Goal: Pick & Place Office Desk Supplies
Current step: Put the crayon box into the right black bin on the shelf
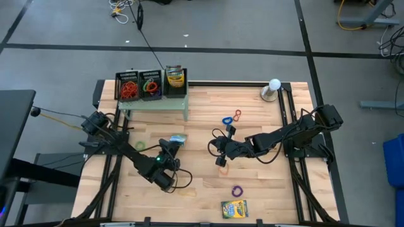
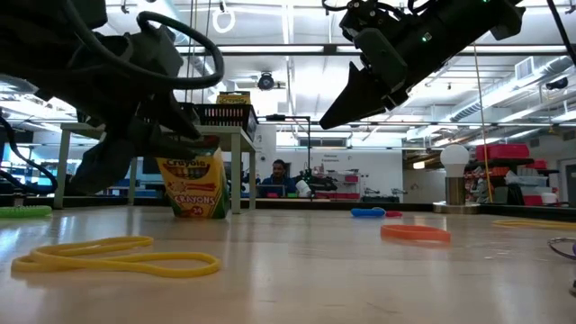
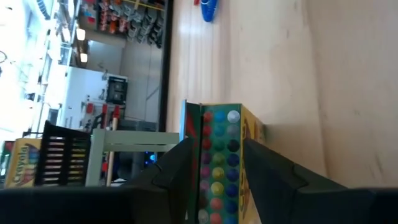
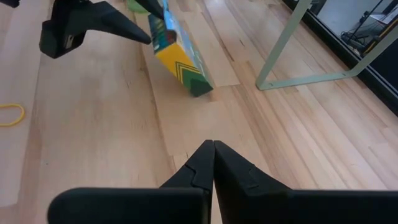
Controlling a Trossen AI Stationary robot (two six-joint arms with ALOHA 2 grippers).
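Yellow crayon box (image 3: 222, 168) between left gripper (image 3: 230, 171) fingers

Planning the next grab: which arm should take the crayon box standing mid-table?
Left. Its gripper is open around the crayon box already; the right gripper is shut and farther off.

"Crayola Crayons", probably "24", on the crayon box (image 2: 193, 187).

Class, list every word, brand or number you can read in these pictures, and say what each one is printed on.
"Crayola" and "CRAYONS": crayon box on the table, low view, standing by the left claw.
"Crayola": crayon box in the mesh tray, left wrist view.
Crayon box near the front edge, high view: print too small to read.
Signs in the room behind: too blurred to read.
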